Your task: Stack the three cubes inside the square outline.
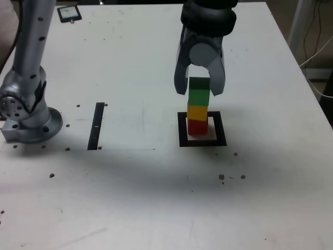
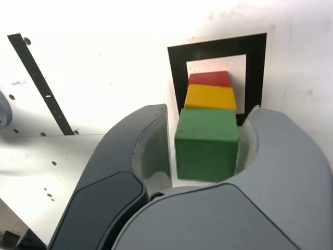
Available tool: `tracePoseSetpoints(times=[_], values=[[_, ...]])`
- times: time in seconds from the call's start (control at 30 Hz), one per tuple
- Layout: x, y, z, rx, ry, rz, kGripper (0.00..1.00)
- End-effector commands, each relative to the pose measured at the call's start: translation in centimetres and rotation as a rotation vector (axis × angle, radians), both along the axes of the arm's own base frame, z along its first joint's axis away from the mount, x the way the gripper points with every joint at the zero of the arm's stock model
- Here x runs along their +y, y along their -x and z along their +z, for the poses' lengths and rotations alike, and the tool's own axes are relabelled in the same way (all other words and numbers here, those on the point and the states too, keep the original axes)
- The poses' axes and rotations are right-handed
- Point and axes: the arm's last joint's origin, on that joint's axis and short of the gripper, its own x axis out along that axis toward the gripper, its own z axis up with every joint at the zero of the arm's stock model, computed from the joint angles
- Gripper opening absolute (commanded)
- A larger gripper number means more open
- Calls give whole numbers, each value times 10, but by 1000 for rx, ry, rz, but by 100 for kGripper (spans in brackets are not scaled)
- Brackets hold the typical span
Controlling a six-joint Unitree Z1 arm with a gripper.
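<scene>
Straddling the green cube (image 1: pixel 199 92) atop yellow (image 1: pixel 197 112) and red (image 1: pixel 196 126) inside the square outline (image 1: pixel 182 130), the gripper (image 1: pixel 200 89), jaws parted and gripping nothing, is best lifted straight up.

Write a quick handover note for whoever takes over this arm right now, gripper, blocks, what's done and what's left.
Gripper: jaws open around the green block, a gap visible on one side in the wrist view.
Blocks: red block at the bottom, yellow block on it, green on top, standing inside the black square outline on the table.
Done: all three stacked.
Left: lift the gripper straight up clear of the tower without nudging it.
</scene>
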Motion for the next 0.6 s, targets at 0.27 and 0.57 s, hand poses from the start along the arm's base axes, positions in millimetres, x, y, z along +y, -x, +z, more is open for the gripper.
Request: tracePoseSetpoints(times=[0.27, 0.57], values=[[-3, 23, 22, -40, 3, -1, 99], [2, 111, 68, -120, 7, 2, 99]])
